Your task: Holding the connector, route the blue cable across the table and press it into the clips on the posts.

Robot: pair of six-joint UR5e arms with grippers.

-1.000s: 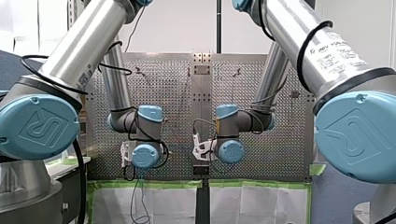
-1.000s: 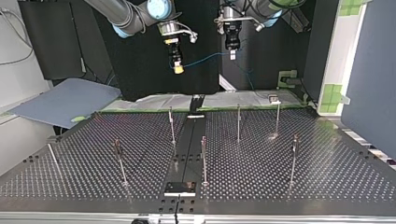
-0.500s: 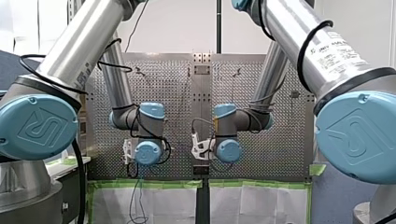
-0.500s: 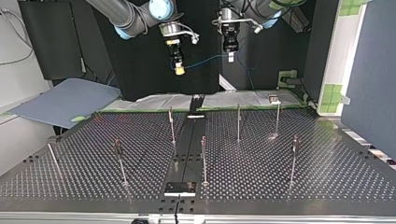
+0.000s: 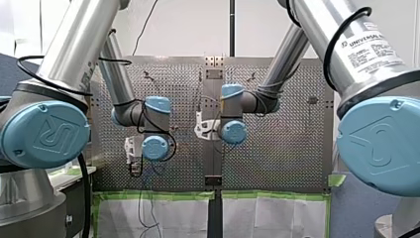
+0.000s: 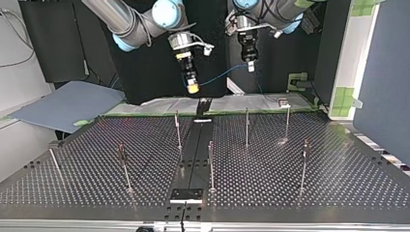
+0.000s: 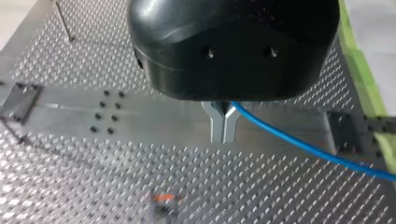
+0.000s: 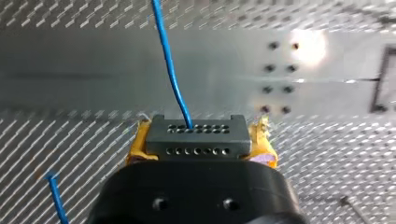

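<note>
My right gripper (image 8: 201, 140): yellow pads (image 8: 139, 147) clamped on both short ends of the connector (image 8: 196, 145), a dark grey block with two rows of holes. The blue cable (image 8: 169, 70) exits a hole in the row farther from the gripper and runs ahead of it, bending toward 11 o'clock. A second bit of the same cable shows beside the gripper body, at its 8 o'clock.

My left gripper (image 7: 223, 136): metal fingers (image 7: 215, 130) pinched together at the tips, with the blue cable nipped between them up near their roots. From there the cable leaves toward 4 o'clock and runs out of view. Below the fingers is a plain metal strip (image 7: 140, 116) with bolt holes, and the perforated table (image 7: 70, 177) lies on both sides of it.

Top view: my right gripper hangs tilted, yellow tip down. My left gripper is near it, at its 2 o'clock. The cable spans the gap between them with a slight sag. Both grippers are up in the air past the table's far edge. Thin upright posts (image 6: 247, 126) stand toward 6 o'clock from the grippers, well apart from the cable. Dark clips (image 6: 121, 151) sit on some post tops, too small to read. The cable is in none of them yet.
</note>
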